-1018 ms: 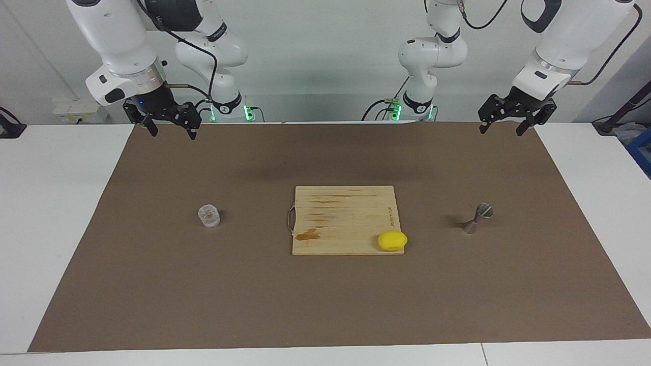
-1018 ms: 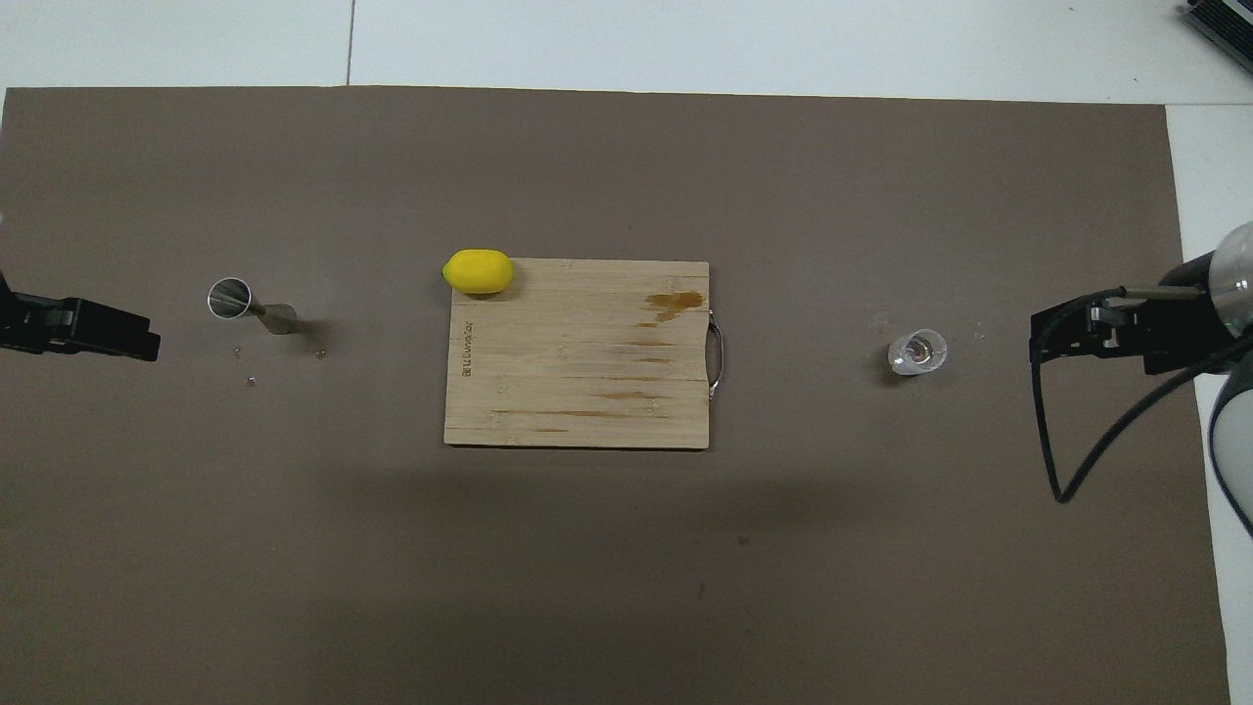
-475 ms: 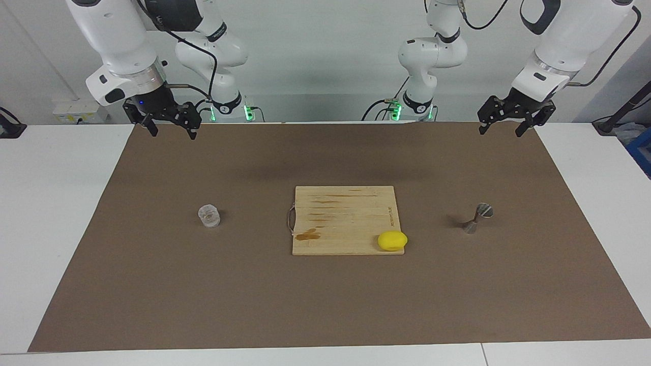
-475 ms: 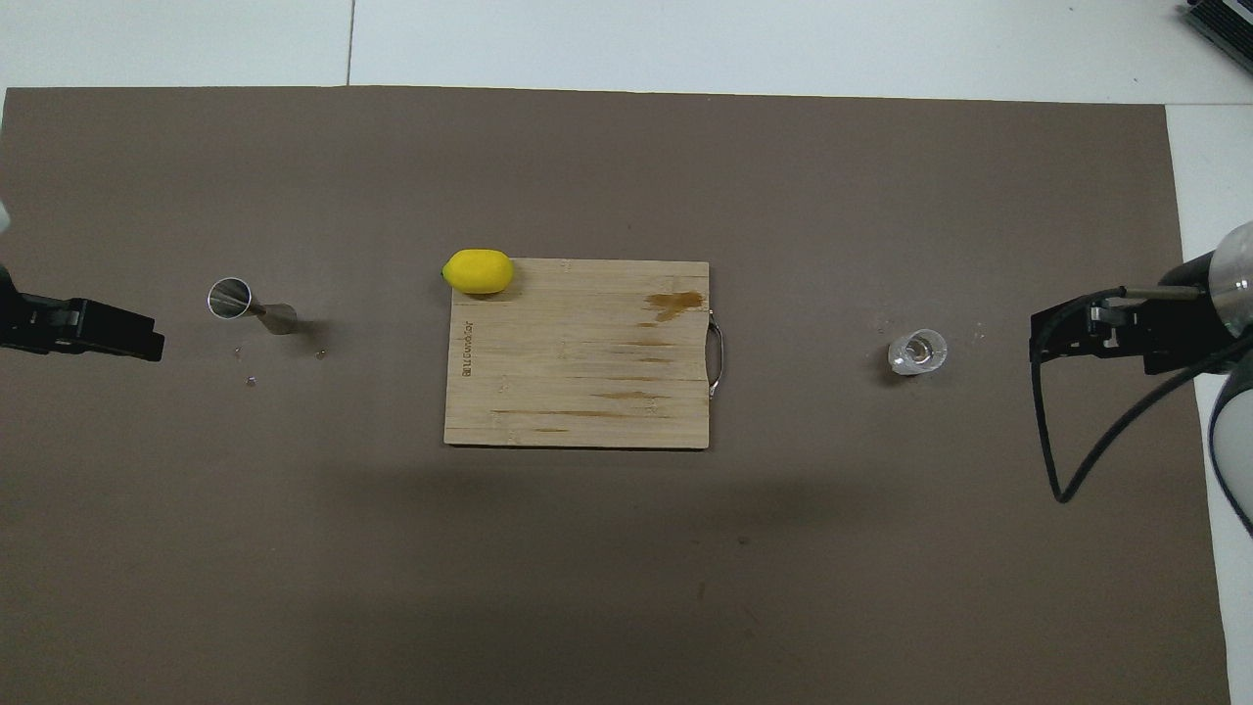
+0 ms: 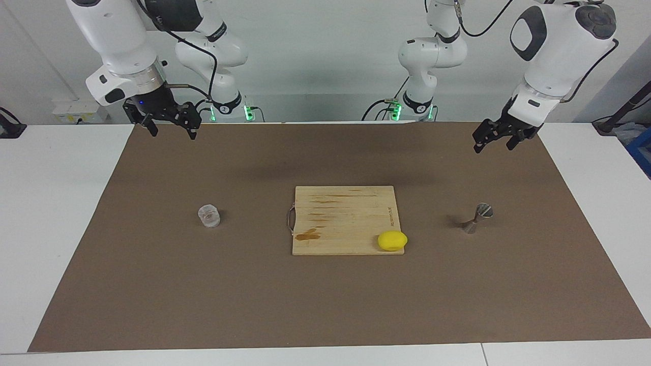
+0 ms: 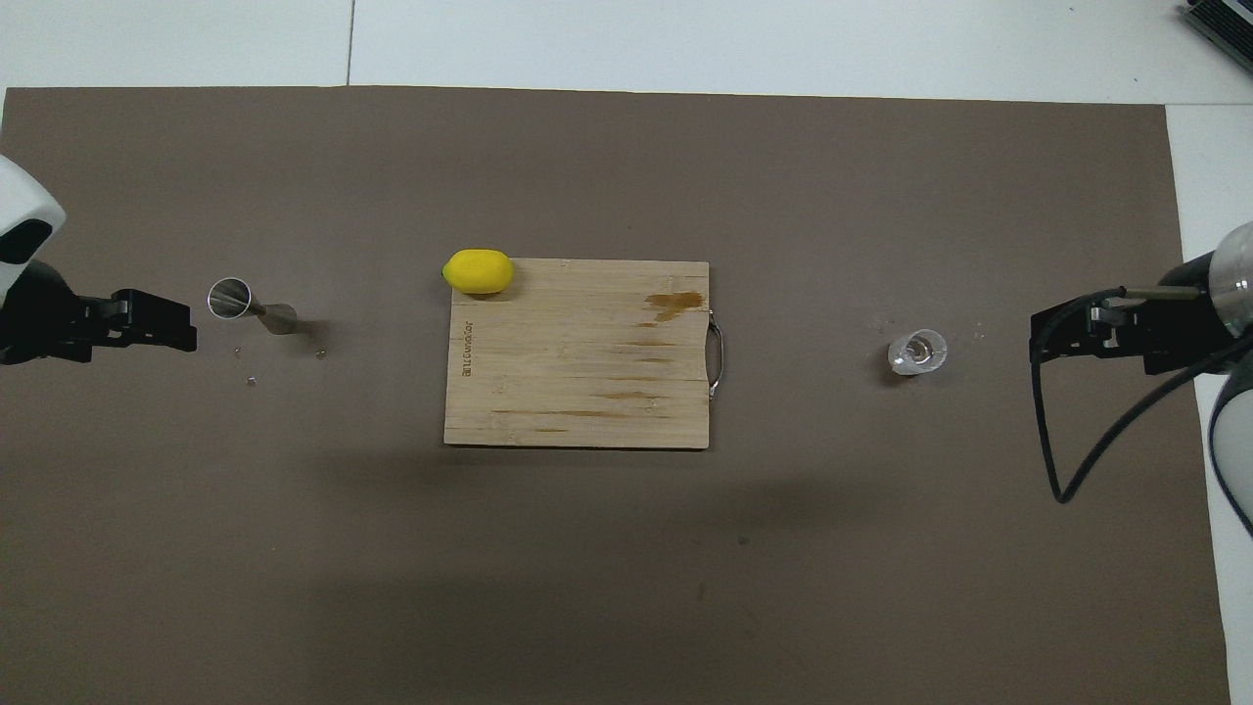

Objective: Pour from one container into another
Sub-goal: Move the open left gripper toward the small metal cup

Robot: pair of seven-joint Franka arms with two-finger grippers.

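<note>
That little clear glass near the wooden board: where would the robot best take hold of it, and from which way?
Probably around its side wall. The glass tumbler stands upright, short and round, its mouth facing up, with bare mat all round. Fingers coming in level from the right arm's end would keep the rim free for pouring. The right gripper hangs open above the mat's edge.

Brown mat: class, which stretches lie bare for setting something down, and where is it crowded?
Bare mat lies between the glass tumbler and the cutting board, and between the board and the steel jigger. The board's lemon corner is taken. Both grippers, left and right, hang open above the mat's robot-side edge.
</note>
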